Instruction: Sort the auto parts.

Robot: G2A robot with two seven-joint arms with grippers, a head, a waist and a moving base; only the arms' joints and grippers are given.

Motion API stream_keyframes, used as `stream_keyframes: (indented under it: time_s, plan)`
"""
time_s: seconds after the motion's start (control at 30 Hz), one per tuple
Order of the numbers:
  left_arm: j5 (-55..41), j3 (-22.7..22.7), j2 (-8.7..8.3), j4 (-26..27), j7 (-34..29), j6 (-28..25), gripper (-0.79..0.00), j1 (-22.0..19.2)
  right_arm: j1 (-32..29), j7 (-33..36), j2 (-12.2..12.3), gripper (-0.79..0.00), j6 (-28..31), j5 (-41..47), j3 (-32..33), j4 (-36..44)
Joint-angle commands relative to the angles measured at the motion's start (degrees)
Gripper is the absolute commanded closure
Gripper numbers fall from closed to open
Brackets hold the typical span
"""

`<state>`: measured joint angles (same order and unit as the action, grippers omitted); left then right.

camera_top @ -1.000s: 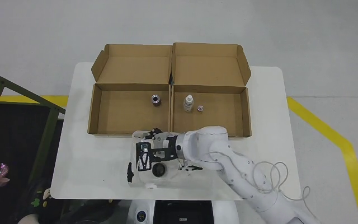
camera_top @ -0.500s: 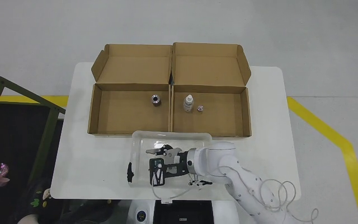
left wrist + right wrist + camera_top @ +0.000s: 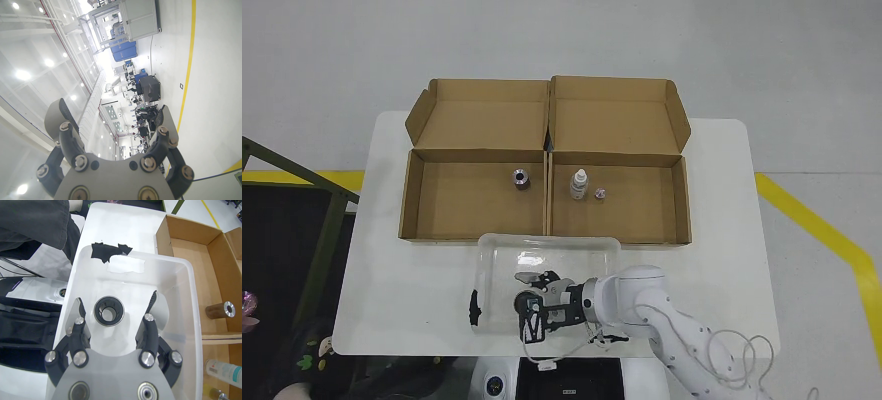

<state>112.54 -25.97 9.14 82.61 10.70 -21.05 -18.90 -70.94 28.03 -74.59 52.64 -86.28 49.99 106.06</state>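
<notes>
While the right gripper (image 3: 117, 296) hangs over the clear tray (image 3: 132, 255) on the table (image 3: 422, 300), its 2 fingers are spread wide and empty, with a black ring bearing (image 3: 97, 312) on the tray floor between them. The left gripper (image 3: 112, 105) points out across the room, fingers wide apart, gripping nothing. 1 metal cylinder (image 3: 220, 311) lies in a cardboard box (image 3: 189, 256).

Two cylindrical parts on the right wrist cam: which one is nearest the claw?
The black ring bearing in the clear bin, just beyond the open right claw. The brown cylinder with the silver end lies apart, in the cardboard box.
</notes>
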Motion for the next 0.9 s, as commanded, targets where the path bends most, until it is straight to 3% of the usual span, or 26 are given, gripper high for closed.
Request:
stream_keyframes:
  time_s: [0.0, 0.37, 0.57, 0.63, 0.7, 0.87]
  plan:
    - [0.0, 0.0, 0.00, 0.0, 0.0, 0.0, -0.785, 0.0, 0.4, 0.0, 0.0, -0.613, -0.3, 0.0, -0.3, -0.7]
    - [0.0, 0.0, 0.00, 0.0, 0.0, 0.0, -0.785, 0.0, 4.2, 0.8, -0.6, -0.610, -2.4, 0.9, -3.7, -6.5]
    - [0.0, 0.0, 0.00, 0.0, 0.0, 0.0, -0.785, 0.0, 6.6, 0.8, -1.2, -0.563, -3.6, 1.5, -5.8, -9.6]
    - [0.0, 0.0, 0.00, 0.0, 0.0, 0.0, -0.785, 0.0, 7.2, 0.8, -1.3, -0.505, -3.8, 1.6, -6.3, -10.3]
    - [0.0, 0.0, 0.00, 0.0, 0.0, 0.0, -0.785, 0.0, 7.8, 0.8, -1.5, -0.388, -4.1, 1.7, -6.7, -10.8]
    - [0.0, 0.0, 0.00, 0.0, 0.0, 0.0, -0.785, 0.0, 9.0, 0.3, -1.7, -0.252, -4.5, 2.0, -7.4, -11.5]
